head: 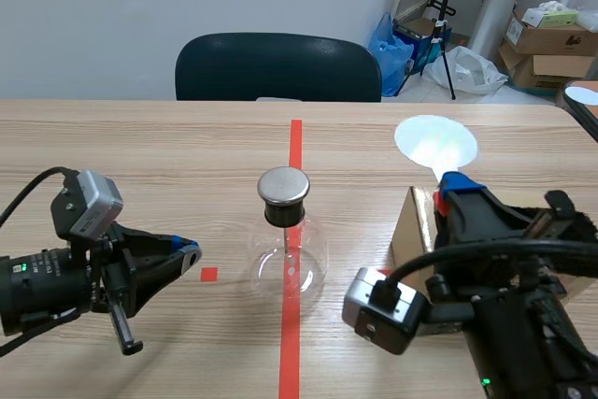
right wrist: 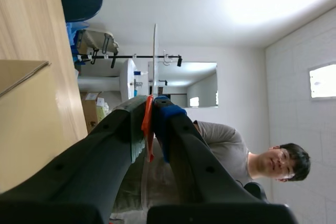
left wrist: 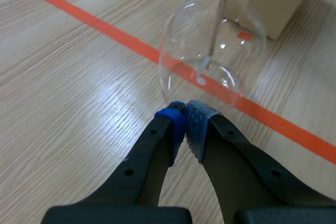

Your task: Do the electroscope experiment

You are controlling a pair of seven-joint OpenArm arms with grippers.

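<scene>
The electroscope, a clear glass flask (head: 288, 263) with a black stopper and a round metal cap (head: 283, 186), stands on the red tape line at the table's middle. My left gripper (head: 187, 251) lies low to its left, shut on nothing. In the left wrist view its pads meet (left wrist: 186, 114) just short of the flask (left wrist: 210, 56). My right gripper (head: 458, 184) is raised at the right, shut on the orange handle (right wrist: 148, 129) of a white round paddle (head: 434, 142). The paddle's disc (right wrist: 155, 51) shows edge-on in the right wrist view.
A cardboard box (head: 411, 221) stands on the table under my right arm, right of the flask. A dark chair (head: 278, 67) is behind the far table edge. A person (right wrist: 220, 150) shows in the right wrist view. Boxes and a tripod stand in the back right.
</scene>
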